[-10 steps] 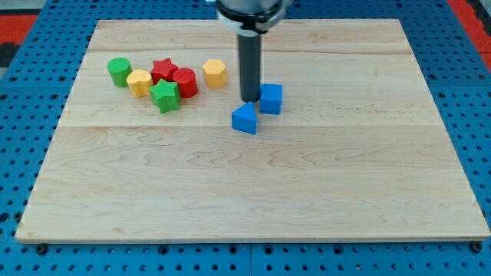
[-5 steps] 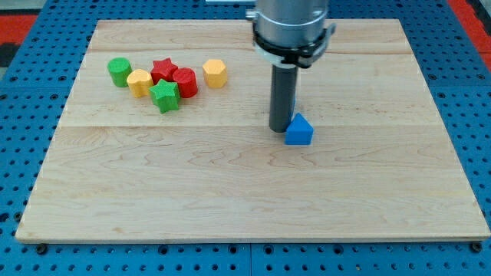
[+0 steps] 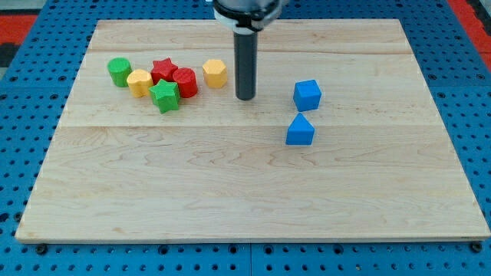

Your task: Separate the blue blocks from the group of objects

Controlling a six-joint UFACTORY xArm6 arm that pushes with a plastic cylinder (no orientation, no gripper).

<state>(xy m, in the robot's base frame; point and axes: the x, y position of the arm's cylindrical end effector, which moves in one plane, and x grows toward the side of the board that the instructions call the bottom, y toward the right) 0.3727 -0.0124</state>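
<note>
Tip: my tip (image 3: 245,98) rested on the tabletop (image 3: 230,192), touching no block, between the yellow hexagonal block and the blue cube.
Gripper: the arm carried none, only the dark rod, so nothing was held.
Blue cube: the blue cube (image 3: 307,95) sat right of my tip, apart from it.
Blue wedge: the blue wedge-shaped block (image 3: 300,130) lay just below the cube toward the view's bottom, near but not touching it.
Blue pair: both stood well apart from the cluster at the view's upper left.
Cluster: green cylinder (image 3: 119,71), yellow block (image 3: 140,81), red star (image 3: 163,70), red cylinder (image 3: 185,82) and green star (image 3: 164,96) sat packed together.
Yellow hexagonal block: the yellow hexagonal block (image 3: 215,73) stood just right of the cluster, near my tip.
</note>
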